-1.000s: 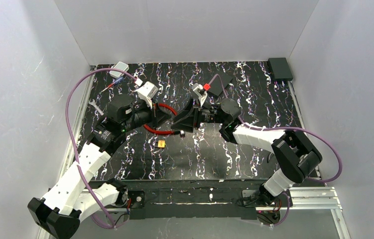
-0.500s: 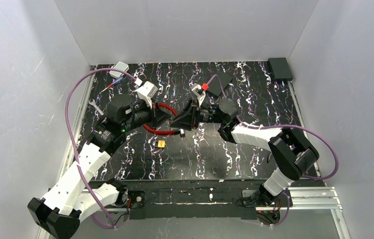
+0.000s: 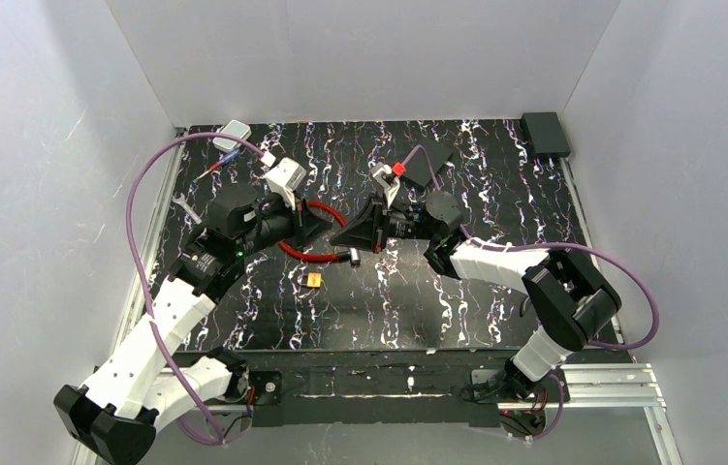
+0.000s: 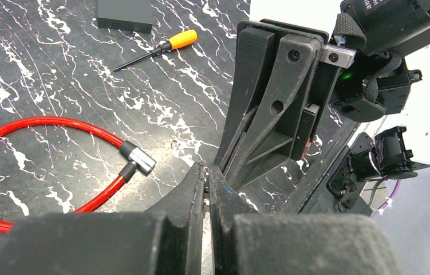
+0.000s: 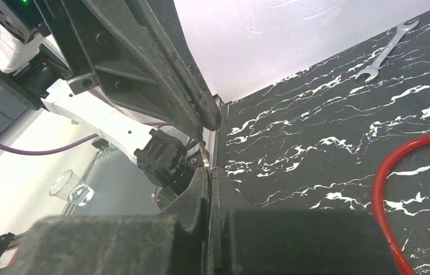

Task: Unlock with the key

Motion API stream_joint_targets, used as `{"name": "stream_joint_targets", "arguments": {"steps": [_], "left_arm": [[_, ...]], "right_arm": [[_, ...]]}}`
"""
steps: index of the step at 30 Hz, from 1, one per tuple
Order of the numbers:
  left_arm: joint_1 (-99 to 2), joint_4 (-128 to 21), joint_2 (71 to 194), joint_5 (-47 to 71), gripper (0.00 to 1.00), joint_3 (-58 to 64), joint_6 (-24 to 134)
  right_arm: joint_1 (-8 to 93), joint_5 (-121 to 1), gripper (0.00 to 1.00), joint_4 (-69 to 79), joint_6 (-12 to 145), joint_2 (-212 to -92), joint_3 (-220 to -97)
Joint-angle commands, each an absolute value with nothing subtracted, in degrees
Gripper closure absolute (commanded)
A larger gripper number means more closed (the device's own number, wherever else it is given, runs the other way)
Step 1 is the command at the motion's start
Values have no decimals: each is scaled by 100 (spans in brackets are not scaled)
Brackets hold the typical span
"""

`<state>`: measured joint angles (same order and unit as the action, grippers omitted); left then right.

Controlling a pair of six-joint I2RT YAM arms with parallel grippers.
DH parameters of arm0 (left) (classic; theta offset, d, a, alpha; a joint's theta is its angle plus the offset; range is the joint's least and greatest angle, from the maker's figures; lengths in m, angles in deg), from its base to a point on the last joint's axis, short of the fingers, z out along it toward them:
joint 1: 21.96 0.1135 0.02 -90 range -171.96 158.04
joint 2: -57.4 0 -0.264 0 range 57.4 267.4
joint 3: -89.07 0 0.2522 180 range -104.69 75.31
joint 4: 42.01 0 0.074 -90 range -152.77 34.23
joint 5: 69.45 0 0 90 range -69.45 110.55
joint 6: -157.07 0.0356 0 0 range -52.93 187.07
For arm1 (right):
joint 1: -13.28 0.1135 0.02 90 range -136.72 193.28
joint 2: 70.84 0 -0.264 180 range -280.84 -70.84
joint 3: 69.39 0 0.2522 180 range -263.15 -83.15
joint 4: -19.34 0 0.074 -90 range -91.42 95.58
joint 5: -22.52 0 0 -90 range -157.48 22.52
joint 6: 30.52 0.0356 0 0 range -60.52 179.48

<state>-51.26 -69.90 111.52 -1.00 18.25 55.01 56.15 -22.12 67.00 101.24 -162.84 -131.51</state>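
Pinching the key (image 5: 204, 156) from both ends, we hold it off the table (image 3: 515, 194) at mid-workspace: left gripper (image 4: 206, 179) and right gripper (image 5: 208, 172) clamp narrow on it, probably to regrip; the red cable lock (image 4: 139, 161) lies near.

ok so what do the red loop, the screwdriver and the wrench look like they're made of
Red loop: glossy, probably plastic-sheathed cable; it shines and bends smoothly, with a silvery metal-looking end. Screwdriver: orange handle, likely plastic, on a dark thin shaft, probably metal. Wrench: bright silvery, likely bare steel.
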Motion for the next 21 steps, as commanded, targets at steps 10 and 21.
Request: {"name": "stream_joint_targets", "arguments": {"steps": [10, 21], "left_arm": [[-5098, -7186, 11225, 655, 43, 1786, 5450], [-5096, -7420, 11451, 1814, 2, 1722, 5111]], "right_arm": [[5652, -2632, 99, 6807, 10078, -15858, -12945], [5652, -4773, 99, 4003, 9478, -14602, -12395]]}}
